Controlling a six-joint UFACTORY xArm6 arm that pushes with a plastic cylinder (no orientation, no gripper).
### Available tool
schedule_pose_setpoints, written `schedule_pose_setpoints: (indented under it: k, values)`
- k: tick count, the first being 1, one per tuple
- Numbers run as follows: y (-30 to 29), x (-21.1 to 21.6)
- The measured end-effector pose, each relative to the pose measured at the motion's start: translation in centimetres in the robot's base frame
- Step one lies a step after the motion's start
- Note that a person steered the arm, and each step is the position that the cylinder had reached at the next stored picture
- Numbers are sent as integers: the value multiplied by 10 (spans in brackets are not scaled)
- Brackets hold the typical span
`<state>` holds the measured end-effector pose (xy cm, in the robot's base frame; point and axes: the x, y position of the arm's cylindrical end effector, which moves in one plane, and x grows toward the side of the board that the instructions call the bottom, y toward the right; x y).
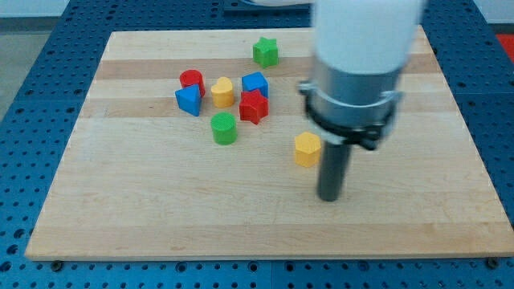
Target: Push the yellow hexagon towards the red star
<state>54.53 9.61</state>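
Note:
The yellow hexagon (307,149) lies on the wooden board, right of centre. The red star (254,107) sits up and to the view's left of it, in a cluster of blocks. My tip (329,197) touches the board just below and to the right of the yellow hexagon, a small gap apart from it. The arm's wide grey and white body rises above the rod and hides the board's upper right part.
Around the red star are a blue block (255,83), a yellow heart-like block (222,92), a red cylinder (191,80), a blue triangular block (189,100) and a green cylinder (224,128). A green star (265,51) lies near the top edge. The board (161,209) rests on a blue pegboard.

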Motion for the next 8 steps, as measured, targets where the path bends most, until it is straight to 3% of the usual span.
schedule_pose_setpoints:
  k: [3, 4, 7, 8]
  values:
    - [-22, -31]
    - [10, -34]
    - [-31, -55]
    - [-13, -64]
